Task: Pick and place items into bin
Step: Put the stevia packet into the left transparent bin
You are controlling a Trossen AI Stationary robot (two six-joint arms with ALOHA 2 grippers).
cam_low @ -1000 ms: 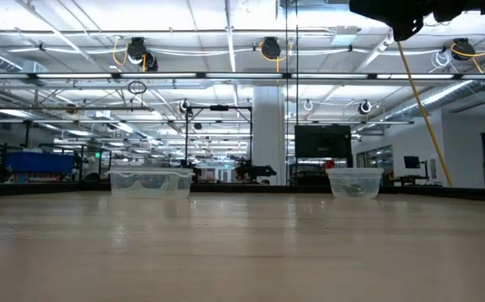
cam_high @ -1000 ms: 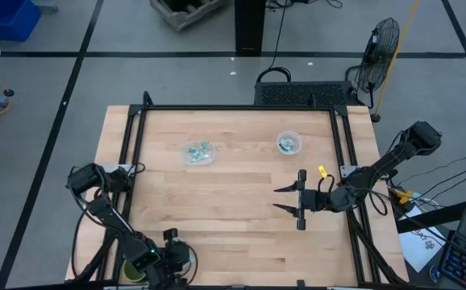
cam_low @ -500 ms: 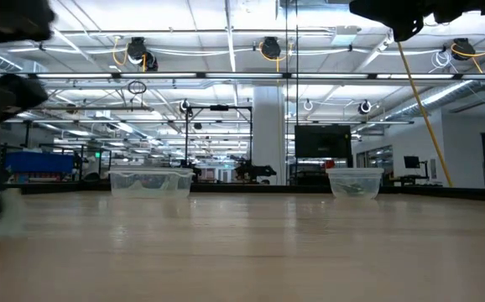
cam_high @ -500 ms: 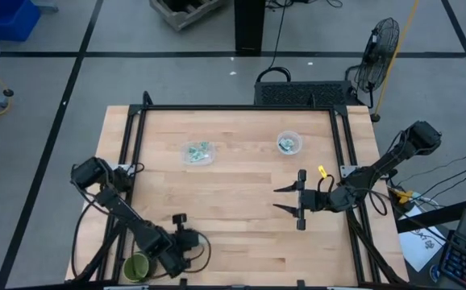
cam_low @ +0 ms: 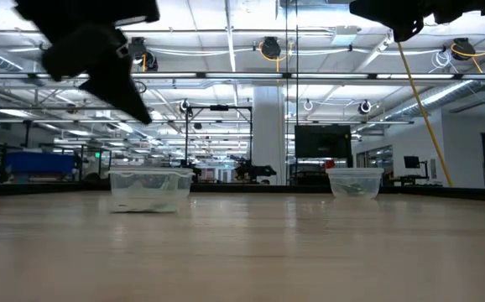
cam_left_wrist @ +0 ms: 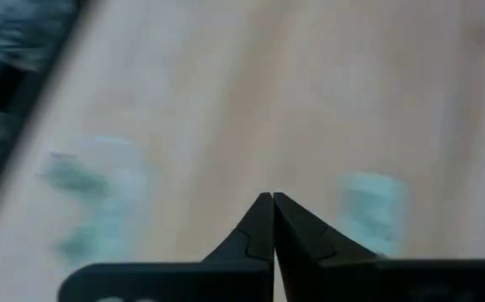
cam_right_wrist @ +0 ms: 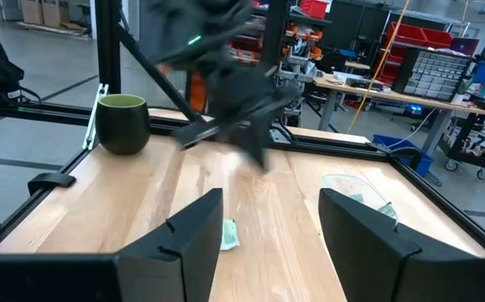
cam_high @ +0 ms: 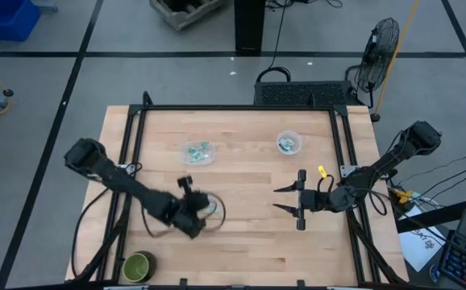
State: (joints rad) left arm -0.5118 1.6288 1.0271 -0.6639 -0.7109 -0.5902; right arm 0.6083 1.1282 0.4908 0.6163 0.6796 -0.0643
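Wooden table (cam_high: 241,229): left gripper (cam_left_wrist: 273,204) closed; right gripper (cam_high: 285,200) spread; bowl (cam_high: 137,267) at corner.

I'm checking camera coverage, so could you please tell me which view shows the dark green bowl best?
The right wrist view: the dark green bowl stands sharp and side-on at the table's corner. The high view shows its rim from above, whole in view. The low and left wrist views miss it.

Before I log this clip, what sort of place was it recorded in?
Most likely a robotics lab or workshop in a large industrial hall. The low view shows a high ceiling with strip lights, the right wrist view shows workbenches and parts drawers, and the wooden table stands on a concrete floor with a fan.
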